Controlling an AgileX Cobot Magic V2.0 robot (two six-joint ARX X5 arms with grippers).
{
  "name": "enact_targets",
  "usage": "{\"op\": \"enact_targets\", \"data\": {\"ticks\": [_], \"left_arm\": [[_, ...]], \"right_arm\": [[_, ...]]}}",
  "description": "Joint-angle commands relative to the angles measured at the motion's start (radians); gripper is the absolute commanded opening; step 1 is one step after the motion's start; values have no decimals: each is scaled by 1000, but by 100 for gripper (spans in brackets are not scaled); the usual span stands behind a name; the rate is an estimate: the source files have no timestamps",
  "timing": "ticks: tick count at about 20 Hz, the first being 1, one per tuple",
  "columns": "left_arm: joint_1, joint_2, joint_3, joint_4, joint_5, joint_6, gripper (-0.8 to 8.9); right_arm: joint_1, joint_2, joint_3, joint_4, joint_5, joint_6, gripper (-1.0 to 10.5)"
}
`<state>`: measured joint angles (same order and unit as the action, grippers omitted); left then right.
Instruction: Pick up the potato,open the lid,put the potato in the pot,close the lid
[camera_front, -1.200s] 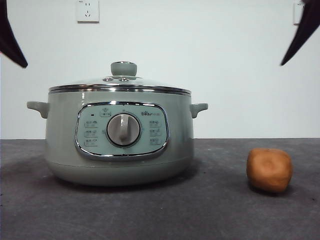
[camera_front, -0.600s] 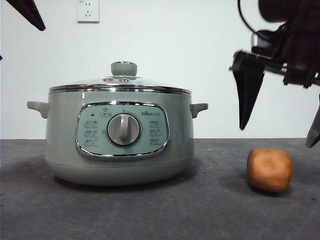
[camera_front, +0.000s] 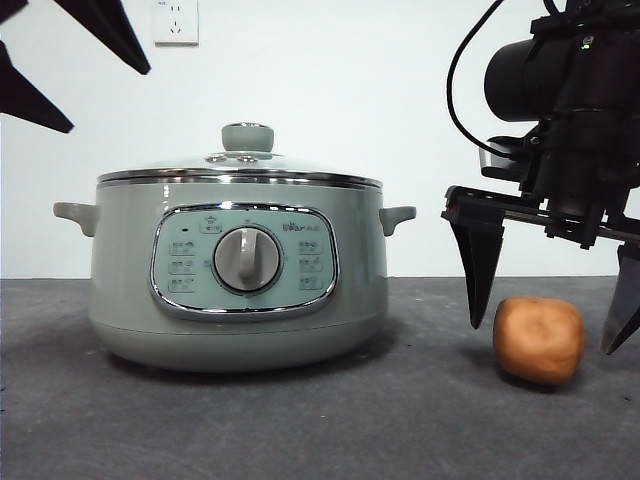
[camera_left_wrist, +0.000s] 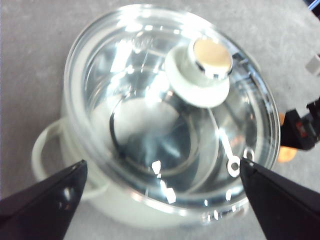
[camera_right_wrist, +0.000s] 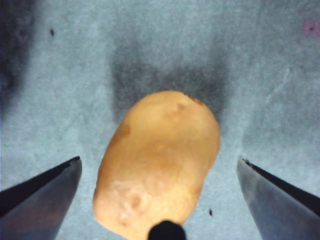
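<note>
The right gripper (camera_front: 545, 338) hangs low over the table (camera_front: 300, 420) with its jaws spread wide, one tip on each side of the potato (camera_front: 539, 340). The right wrist view shows clear table between each jaw and the potato's skin, so nothing is gripped yet. The potato lies on the table well to the side of the pot (camera_front: 238, 270), apart from it.

The left gripper (camera_left_wrist: 160, 200) is also wide open and holds nothing. It hovers high above the pot, and its wrist camera looks down through the lid (camera_left_wrist: 170, 110) at the knob (camera_left_wrist: 212, 52). In the front view it shows only as dark tips at the upper corner, well clear of the knob.

The lid sits square on the pot's chrome rim, closed, and the inside appears empty through the glass.

By this showing, no step of the task is finished. The first step, picking up the potato, is at its approach: the jaws bracket it but have not shut. Left to do are the grasp and lift, opening the lid, dropping the potato into the pot, and closing the lid again.
</note>
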<state>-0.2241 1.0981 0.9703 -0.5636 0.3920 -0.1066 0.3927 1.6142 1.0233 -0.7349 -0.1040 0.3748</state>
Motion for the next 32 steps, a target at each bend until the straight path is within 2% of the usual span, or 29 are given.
{"op": "enact_targets", "data": {"ticks": [1, 3, 4, 9, 16, 19, 25, 27, 28, 32], "left_arm": [[-13, 29, 2, 35, 0, -24, 596], [-30, 56, 2, 68, 0, -24, 595], [-40, 69, 3, 93, 0, -24, 594], [-104, 158, 91, 105, -34, -23, 594], [-213, 326, 314, 14, -152, -8, 593], [-256, 378, 355, -1, -221, 15, 593], [-275, 395, 359, 2, -292, 30, 591], [-275, 395, 359, 1, -288, 50, 463], [-275, 395, 359, 3, -287, 65, 413], [-286, 426, 359, 5, -287, 70, 405]], "right_arm": [[1, 6, 0, 1, 3, 3, 239], [1, 6, 0, 2, 0, -13, 19], [1, 6, 0, 2, 0, -13, -16], [1, 6, 0, -4, 0, -26, -16], [1, 2, 1, -55, 0, -56, -16], [1, -39, 5, -108, -12, -69, -16], [1, -320, 15, -270, -12, -116, -16], [1, -433, 18, -292, -24, -125, -16], [1, -480, 18, -295, -45, -125, -16], [1, -630, 18, -319, -154, -124, -16]]}}
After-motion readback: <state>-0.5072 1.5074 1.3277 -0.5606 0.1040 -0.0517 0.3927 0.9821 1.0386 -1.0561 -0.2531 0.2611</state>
